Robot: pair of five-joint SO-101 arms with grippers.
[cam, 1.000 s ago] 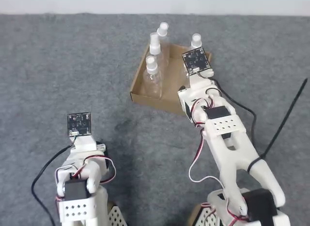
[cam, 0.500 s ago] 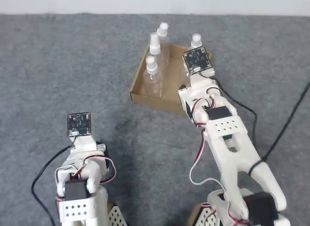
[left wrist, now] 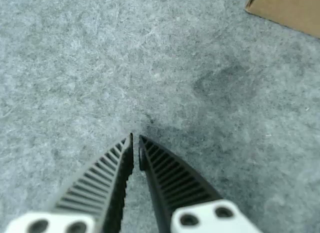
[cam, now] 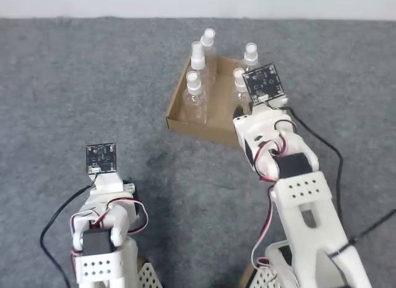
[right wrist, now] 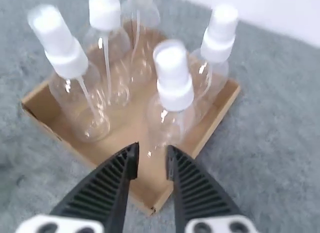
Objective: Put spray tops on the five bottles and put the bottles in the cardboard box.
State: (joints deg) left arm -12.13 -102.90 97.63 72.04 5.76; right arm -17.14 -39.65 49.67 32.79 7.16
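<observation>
The cardboard box is sitting in the upper centre of the high view on the grey felt-like surface, and all five bottles are standing upright inside it, each one wearing a white spray top. The farthest bottle is standing at the box's far corner; a second bottle is standing just in front of it; a third bottle is standing nearer the front wall on the box's left side; a fourth bottle is standing toward the upper right corner; the fifth bottle is standing just beside the right arm's wrist camera board, partly hidden by it. The right arm is stretching up the right side of the frame from the lower edge to the box's right-hand front corner; in its wrist view the right end effector is hanging above the near side of the box with its two toothed fingers parted by a modest gap, gripping nothing, and the nearest bottle is standing just beyond the tips, apart from them. The left arm is sitting folded in the lower left of the frame, well apart from the box; the left end effector is pointing down at the grey surface with its fingers drawn almost together, a thin sliver showing between them, and is holding nothing; a corner of the box is showing farther off in that wrist view.
</observation>
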